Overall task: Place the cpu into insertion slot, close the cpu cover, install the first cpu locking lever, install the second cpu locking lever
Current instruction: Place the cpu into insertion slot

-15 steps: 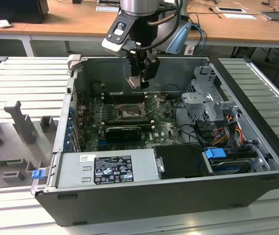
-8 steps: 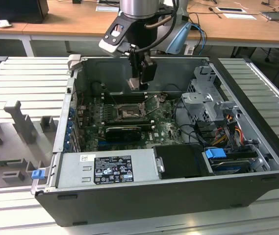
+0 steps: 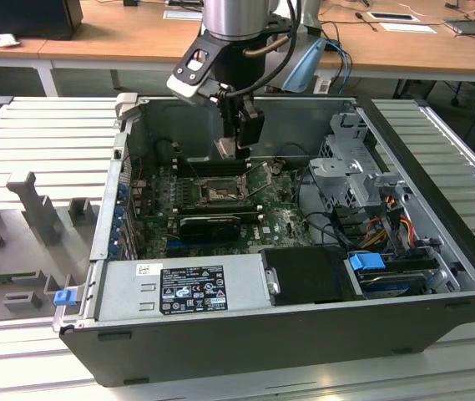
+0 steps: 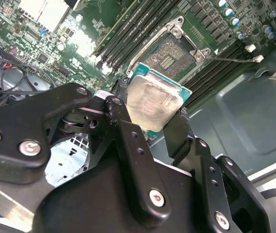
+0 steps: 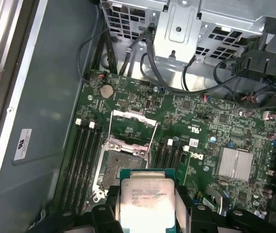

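The tool (image 4: 150, 114) pinches the cpu (image 5: 147, 196) by two opposite edges, metal top toward the wrist, likely to keep it level. Below and just ahead, the insertion slot (image 5: 122, 165) lies bare, its cpu cover (image 5: 133, 124) standing raised, leaving the way clear.

In the first wrist view the cpu (image 5: 147, 201) covers part of the insertion slot (image 5: 121, 170).

Ribbed grey table (image 3: 45, 125) carries open computer case (image 3: 304, 334), grey moulded tray (image 3: 20, 242).
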Controlling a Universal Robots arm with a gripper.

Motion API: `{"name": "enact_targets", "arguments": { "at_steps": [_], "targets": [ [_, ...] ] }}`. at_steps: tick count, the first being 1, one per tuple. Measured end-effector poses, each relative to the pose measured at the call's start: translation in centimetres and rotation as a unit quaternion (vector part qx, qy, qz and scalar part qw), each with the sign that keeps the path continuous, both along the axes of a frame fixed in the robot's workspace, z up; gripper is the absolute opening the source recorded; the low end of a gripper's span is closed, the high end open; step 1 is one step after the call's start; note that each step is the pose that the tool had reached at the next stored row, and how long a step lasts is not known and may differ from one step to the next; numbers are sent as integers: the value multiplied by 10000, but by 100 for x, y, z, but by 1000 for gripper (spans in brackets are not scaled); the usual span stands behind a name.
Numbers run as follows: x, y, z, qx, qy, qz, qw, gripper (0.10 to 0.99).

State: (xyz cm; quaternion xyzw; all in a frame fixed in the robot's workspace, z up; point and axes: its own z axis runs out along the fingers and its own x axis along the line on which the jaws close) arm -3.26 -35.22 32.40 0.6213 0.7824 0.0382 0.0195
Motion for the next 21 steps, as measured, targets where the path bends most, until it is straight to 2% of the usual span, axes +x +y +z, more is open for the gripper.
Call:
{"name": "enact_targets", "arguments": {
  "at_steps": [7,21],
  "targets": [
    [-1,0,-82,0,5,-2,10000,537],
    [-2,0,-175,0,7,-5,10000,537]
  ]
}}
